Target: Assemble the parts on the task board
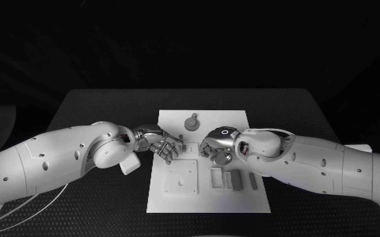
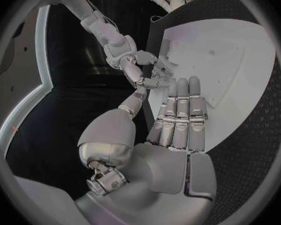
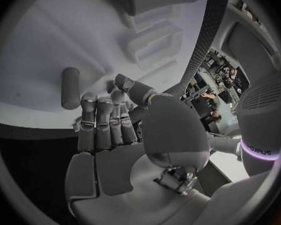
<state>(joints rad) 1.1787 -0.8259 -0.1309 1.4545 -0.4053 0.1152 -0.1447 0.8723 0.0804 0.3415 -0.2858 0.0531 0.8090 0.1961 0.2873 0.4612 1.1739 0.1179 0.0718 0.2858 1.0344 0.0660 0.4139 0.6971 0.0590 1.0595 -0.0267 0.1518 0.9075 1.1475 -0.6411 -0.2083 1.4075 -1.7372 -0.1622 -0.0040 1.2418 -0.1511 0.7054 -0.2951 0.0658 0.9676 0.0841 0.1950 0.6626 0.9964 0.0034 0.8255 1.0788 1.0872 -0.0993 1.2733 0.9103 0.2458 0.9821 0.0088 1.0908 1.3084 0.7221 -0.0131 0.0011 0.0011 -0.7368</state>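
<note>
The white task board [image 1: 207, 201] lies in the middle of the black table. A round grey part [image 1: 191, 120] sits near its far edge. Two long grey parts [image 1: 234, 179] lie side by side on its right half, beside a square raised plate [image 1: 180, 178]. My left hand [image 1: 162, 147] hovers at the board's left edge with straight fingers [image 2: 181, 110] and nothing in it. My right hand [image 1: 218, 144] faces it from the right, fingers [image 3: 106, 120] curled and holding nothing. A grey peg [image 3: 70, 87] lies on the board just beyond those fingers.
Black table [image 1: 95, 105] surrounds the board on all sides. Both white forearms [image 1: 63, 163] reach in low over the table's near corners. The left wrist view shows the right hand [image 2: 137, 67] close ahead of my left fingertips.
</note>
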